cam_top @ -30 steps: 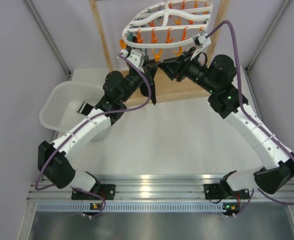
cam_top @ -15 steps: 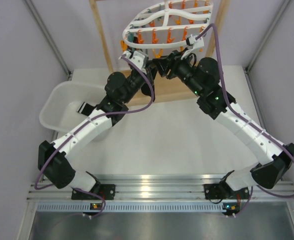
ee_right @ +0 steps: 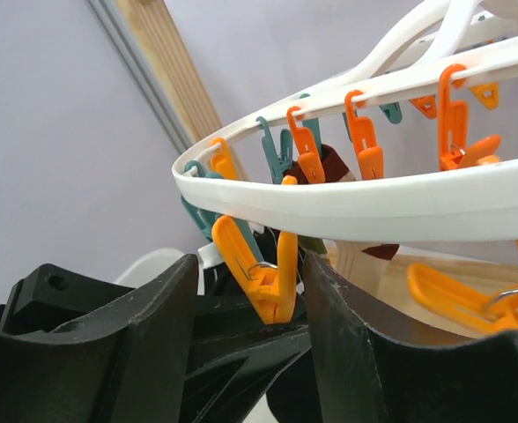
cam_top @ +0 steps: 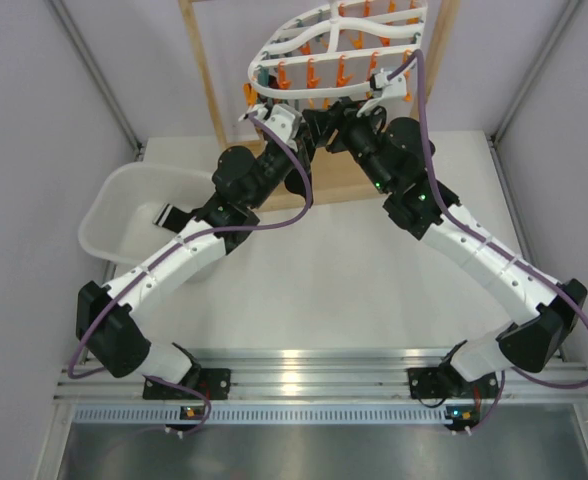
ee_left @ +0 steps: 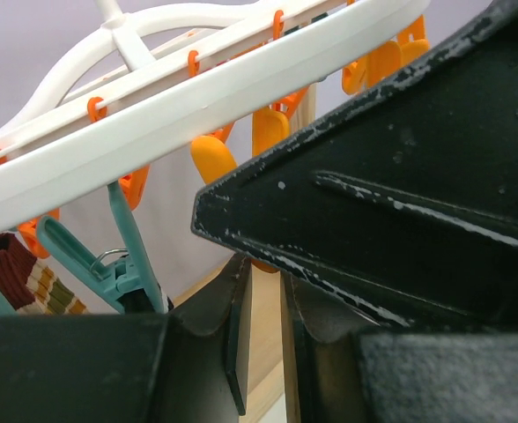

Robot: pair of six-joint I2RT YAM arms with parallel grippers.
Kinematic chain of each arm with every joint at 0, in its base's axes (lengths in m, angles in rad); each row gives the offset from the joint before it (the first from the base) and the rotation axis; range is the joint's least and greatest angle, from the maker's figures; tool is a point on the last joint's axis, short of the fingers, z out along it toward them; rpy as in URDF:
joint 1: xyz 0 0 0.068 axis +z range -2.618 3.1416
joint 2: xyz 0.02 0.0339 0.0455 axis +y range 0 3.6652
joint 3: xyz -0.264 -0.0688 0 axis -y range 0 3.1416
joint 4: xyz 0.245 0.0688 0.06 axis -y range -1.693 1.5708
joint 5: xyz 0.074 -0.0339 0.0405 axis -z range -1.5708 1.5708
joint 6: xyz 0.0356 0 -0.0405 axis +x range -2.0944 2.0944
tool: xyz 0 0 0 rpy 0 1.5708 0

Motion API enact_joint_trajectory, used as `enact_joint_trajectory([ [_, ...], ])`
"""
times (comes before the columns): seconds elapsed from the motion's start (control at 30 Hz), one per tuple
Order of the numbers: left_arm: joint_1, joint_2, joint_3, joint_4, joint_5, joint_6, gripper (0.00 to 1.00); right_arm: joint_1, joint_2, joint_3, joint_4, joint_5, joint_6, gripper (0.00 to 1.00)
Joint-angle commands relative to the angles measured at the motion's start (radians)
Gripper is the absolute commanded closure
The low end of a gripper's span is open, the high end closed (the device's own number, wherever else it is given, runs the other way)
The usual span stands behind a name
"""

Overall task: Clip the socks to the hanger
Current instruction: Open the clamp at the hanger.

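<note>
The white lattice hanger (cam_top: 274, 45) hangs at the top with orange and teal pegs. My left gripper (cam_top: 307, 127) reaches up under its near rim, almost shut, with no sock between its fingers. In the left wrist view the fingers (ee_left: 233, 308) stand almost together just under the rim (ee_left: 197, 106). My right gripper (cam_top: 327, 130) meets it from the right. Its jaws (ee_right: 250, 264) are open on either side of an orange peg (ee_right: 272, 273) hanging from the rim (ee_right: 373, 198). A red striped sock (ee_left: 21, 273) hangs clipped on the hanger.
A white plastic tub (cam_top: 124, 200) sits at the left of the table under the left arm. The wooden stand frame (cam_top: 202, 70) rises behind, and its base board (cam_top: 344, 185) lies under the grippers. Grey walls close both sides.
My right gripper has moved left along the hanger's near rim, next to the left gripper. The left gripper has hardly moved.
</note>
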Motion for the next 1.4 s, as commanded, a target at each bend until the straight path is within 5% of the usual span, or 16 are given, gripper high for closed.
enact_joint_trajectory([
  [0.0, -0.016, -0.021, 0.014, -0.006, 0.022, 0.035, 1.0, 0.029, 0.017, 0.059, 0.079, 0.059, -0.021, 0.49],
  [0.33, -0.036, -0.018, 0.02, -0.034, 0.016, 0.087, 1.0, 0.032, 0.035, 0.063, 0.11, 0.087, 0.011, 0.59],
  [0.6, -0.039, -0.02, 0.026, -0.057, 0.005, 0.09, 1.0, 0.032, 0.037, 0.066, 0.105, 0.055, 0.024, 0.95],
  [0.9, -0.01, -0.141, -0.046, -0.063, 0.069, 0.003, 0.7, -0.023, 0.017, 0.033, 0.113, -0.102, 0.119, 1.0],
  [1.17, 0.238, -0.302, -0.023, -0.308, 0.42, -0.293, 0.43, -0.08, 0.006, 0.005, 0.147, -0.211, 0.174, 1.0],
  [1.37, 0.491, -0.348, 0.037, -0.636, 0.575, -0.298, 0.37, -0.155, 0.003, -0.038, 0.196, -0.347, 0.28, 1.0],
])
